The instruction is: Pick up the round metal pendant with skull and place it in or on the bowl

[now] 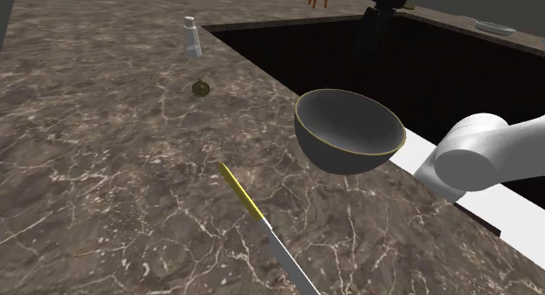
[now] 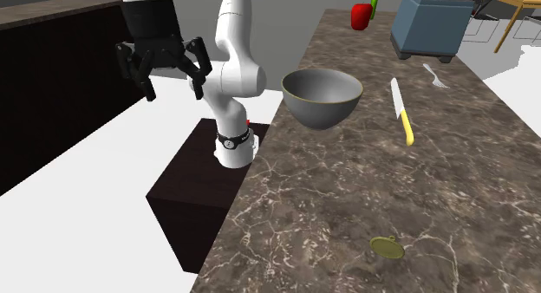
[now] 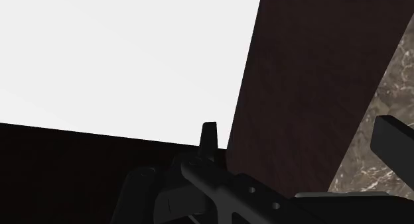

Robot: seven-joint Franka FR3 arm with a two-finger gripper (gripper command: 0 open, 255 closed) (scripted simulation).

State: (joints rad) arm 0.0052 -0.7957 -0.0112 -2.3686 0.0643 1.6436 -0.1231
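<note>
The pendant (image 1: pixel 200 89) is a small round brassy disc with a loop, lying flat on the dark marble counter (image 1: pixel 105 162). In the second exterior view the pendant (image 2: pixel 387 246) lies near the counter's front end. A grey bowl (image 1: pixel 349 132) with a yellowish rim stands upright at the counter's edge, and the second exterior view has the bowl (image 2: pixel 321 96) close to the arm. My gripper (image 2: pixel 173 83) hangs off the counter, above the white floor beside the stand, far from the pendant. Its fingers (image 3: pixel 209 135) stand apart with nothing between them.
A yellow-handled knife (image 2: pixel 401 112) lies beside the bowl, with a fork (image 2: pixel 436 74) beyond it. A blue-grey toaster (image 2: pixel 425 27) and a red fruit (image 2: pixel 361 16) stand at the far end. A white shaker (image 1: pixel 192 36) stands past the pendant. The dark stand (image 2: pixel 195 205) adjoins the counter.
</note>
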